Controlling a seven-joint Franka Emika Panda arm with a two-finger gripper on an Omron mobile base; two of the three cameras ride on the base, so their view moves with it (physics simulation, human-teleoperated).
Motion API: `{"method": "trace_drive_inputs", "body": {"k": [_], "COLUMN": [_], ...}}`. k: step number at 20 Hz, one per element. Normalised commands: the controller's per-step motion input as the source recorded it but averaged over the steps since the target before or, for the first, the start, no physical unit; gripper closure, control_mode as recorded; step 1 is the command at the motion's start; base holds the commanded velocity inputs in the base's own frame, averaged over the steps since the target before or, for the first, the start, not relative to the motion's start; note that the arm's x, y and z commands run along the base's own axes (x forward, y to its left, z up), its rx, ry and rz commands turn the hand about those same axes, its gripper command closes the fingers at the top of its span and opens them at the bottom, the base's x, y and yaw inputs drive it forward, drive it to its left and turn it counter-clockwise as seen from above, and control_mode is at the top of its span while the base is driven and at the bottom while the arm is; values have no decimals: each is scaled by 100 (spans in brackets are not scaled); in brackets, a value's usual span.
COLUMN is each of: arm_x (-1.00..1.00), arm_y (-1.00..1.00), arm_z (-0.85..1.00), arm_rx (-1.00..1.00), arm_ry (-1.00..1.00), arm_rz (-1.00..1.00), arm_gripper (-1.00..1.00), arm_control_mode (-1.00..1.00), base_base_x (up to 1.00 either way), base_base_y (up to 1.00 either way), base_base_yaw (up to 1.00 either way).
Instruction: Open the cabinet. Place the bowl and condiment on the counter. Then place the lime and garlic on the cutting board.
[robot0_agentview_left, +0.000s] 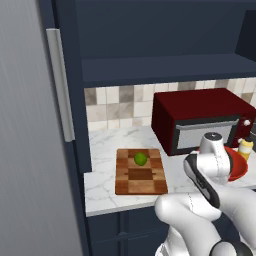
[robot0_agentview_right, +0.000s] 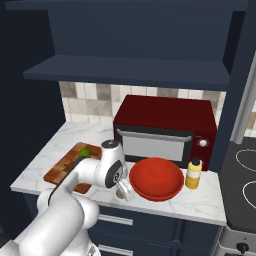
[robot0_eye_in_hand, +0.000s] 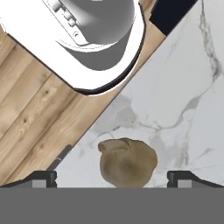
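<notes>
Garlic (robot0_eye_in_hand: 127, 162) alone remains, lying on the counter (robot0_eye_in_hand: 183, 87) between the wide-open, empty end effector (robot0_eye_in_hand: 112, 177), while bowl (robot0_agentview_right: 156, 178) and condiment (robot0_agentview_right: 193, 173) stand out and lime (robot0_agentview_left: 140, 159) sits on the board (robot0_agentview_left: 141, 172).

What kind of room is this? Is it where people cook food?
Yes, it looks like a kitchen. There is a dark red microwave on a white marble counter, a wooden cutting board with a lime on it, and tiles on the wall behind.

Kitchen — microwave (robot0_agentview_right: 165, 127), marble counter (robot0_agentview_left: 107, 145), tiled backsplash (robot0_agentview_left: 117, 106).
</notes>
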Motion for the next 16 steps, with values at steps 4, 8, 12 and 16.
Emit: {"method": "trace_drive_inputs", "body": {"k": [4, 8, 12, 16], "arm_x": [0, 6, 7, 3], "arm_y": [11, 27, 30, 21], "arm_z": [-26, -14, -19, -36], "arm_rx": [0, 0, 0, 0], "arm_ry": [-4, -4, -3, 0], "arm_rz": [0, 0, 0, 0], "arm_gripper": [-100, -100, -100, -100], "arm_control_mode": [-100, -100, -100, -100], "base_base_x": [0, 0, 0, 0], "base_base_y": [0, 0, 0, 0], "base_base_yaw": [0, 0, 0, 0]}}
